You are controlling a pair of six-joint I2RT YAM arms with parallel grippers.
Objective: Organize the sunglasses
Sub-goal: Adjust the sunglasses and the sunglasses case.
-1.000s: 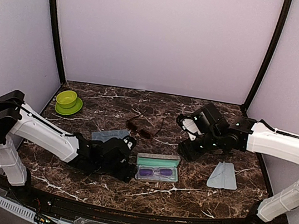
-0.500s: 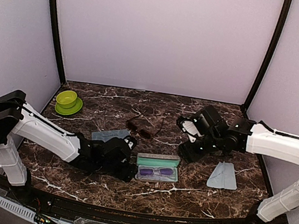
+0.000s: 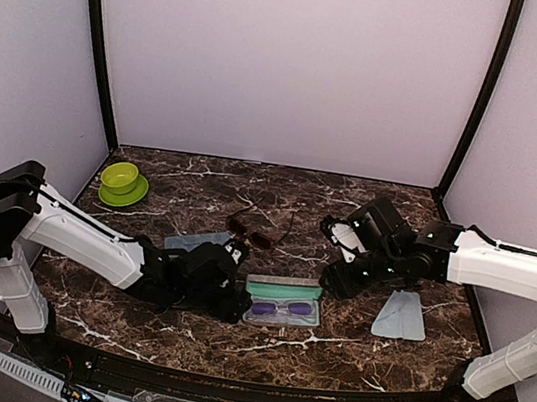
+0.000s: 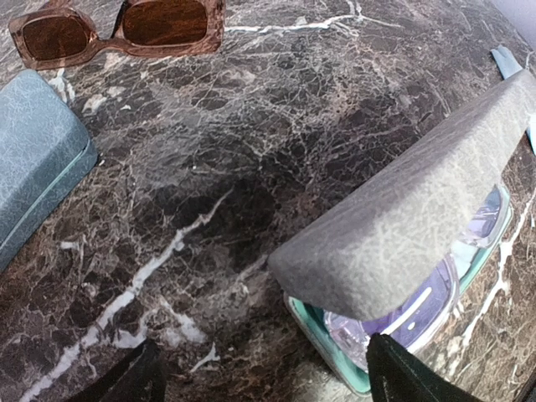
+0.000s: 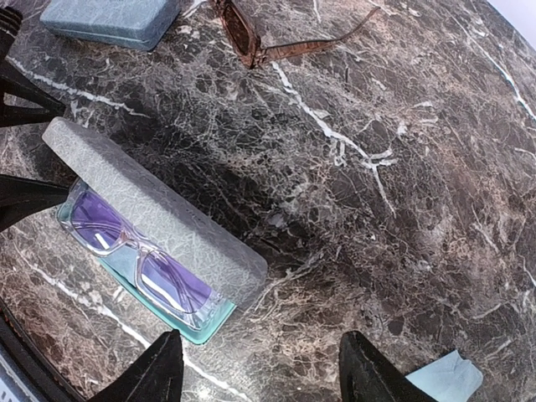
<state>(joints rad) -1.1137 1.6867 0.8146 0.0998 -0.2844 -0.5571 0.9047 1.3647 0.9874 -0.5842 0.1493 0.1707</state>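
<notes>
Sunglasses [image 5: 138,255], purple-lensed, lie in the case [image 5: 159,222]; left hand [image 4: 264,373] and right hand [image 5: 261,368] spread wide.

Soft even light, faint shadows, sharp.

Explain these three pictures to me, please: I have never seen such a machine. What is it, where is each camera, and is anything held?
The machine is a left arm and a right arm, both robots, bolted at the near edge of a table. The wide picture comes from a fixed camera above and behind them. The other two come from a camera on each wrist, looking past its own fingers. On the table lie an open case with purple sunglasses inside, brown sunglasses, a closed case, a cloth and a green bowl. The left gripper stands open at one end of the open case; the right gripper stands open near its other end. Neither holds anything.
</notes>
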